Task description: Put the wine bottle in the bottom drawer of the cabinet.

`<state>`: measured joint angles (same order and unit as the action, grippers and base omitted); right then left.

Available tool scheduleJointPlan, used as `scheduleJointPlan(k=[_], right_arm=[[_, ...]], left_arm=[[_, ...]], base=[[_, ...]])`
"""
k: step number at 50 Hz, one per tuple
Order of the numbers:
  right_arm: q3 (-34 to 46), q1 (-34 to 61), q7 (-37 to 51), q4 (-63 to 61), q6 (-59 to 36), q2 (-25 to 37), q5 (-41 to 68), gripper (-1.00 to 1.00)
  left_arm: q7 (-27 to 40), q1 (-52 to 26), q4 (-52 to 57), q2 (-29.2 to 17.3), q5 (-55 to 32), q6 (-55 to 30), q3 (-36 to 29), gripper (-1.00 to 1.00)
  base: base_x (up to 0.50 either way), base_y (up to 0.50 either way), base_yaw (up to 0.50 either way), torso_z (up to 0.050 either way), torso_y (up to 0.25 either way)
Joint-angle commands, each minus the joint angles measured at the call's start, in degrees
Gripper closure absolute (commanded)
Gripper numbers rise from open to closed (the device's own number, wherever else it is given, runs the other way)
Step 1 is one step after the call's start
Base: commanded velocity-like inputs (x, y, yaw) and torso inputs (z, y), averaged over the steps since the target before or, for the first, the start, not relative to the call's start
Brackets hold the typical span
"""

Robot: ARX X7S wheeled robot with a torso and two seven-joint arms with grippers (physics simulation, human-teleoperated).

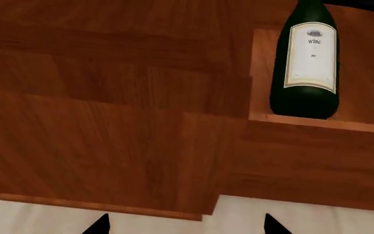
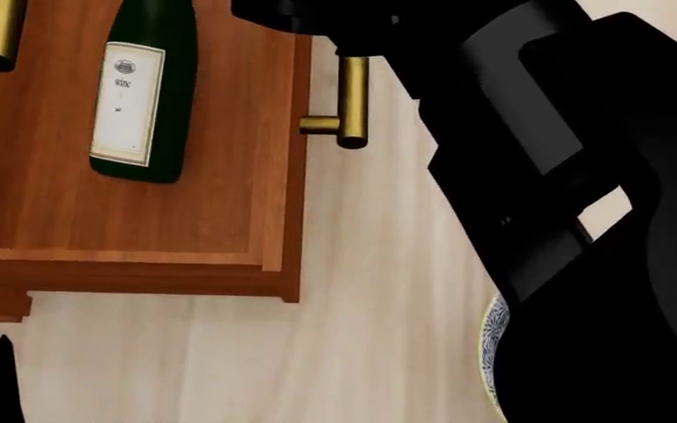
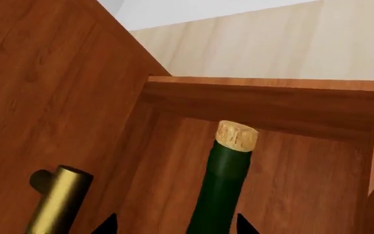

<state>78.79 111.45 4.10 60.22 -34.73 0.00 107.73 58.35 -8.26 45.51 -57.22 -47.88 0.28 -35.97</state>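
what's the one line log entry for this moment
wine bottle: lying in bottom drawer | drawer: open | right gripper: open astride bottle neck | left gripper: open

Wine bottle [image 2: 141, 92] lying flat inside open bottom drawer [image 2: 226, 220], near handle [image 2: 347, 101] side; cabinet [image 1: 96, 97] behind.

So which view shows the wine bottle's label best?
The left wrist view: the wine bottle shows its whole white label facing the camera, "wine" legible. The head view shows the label smaller and angled. The right wrist view shows only neck and cork.
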Motion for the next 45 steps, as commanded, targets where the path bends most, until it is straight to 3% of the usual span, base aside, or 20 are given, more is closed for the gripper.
scheduleJointPlan(k=[1, 27, 28, 45], right_arm=[[13.69, -7.8, 5.23, -1.44, -6.41, 0.0, 6.67, -1.0], [13.69, -7.8, 5.23, -1.44, -6.41, 0.0, 6.67, -1.0], [13.56, -6.14, 9.24, 1.29, -8.95, 0.0, 1.46, -1.0], [13.85, -2.07, 5.82, 2.54, -8.76, 0.0, 3.02, -1.0]], left_arm=[[0.08, 0.32, -0.13, -0.07, 0.26, 0.3, 0.19, -1.0], [0.38, 0.47, 0.23, -0.08, 0.43, 0.12, 0.34, -1.0], [0.34, 0.54, 0.27, -0.11, 0.44, 0.23, 0.37, -1.0], [0.19, 0.42, 0.07, 0.18, 0.49, -0.03, 0.3, -1.0]], base=[[0.0, 0.0, 0.0, 0.0, -0.012], [0.0, 0.0, 0.0, 0.0, -0.012], [0.0, 0.0, 0.0, 0.0, -0.012], [0.0, 0.0, 0.0, 0.0, -0.007]])
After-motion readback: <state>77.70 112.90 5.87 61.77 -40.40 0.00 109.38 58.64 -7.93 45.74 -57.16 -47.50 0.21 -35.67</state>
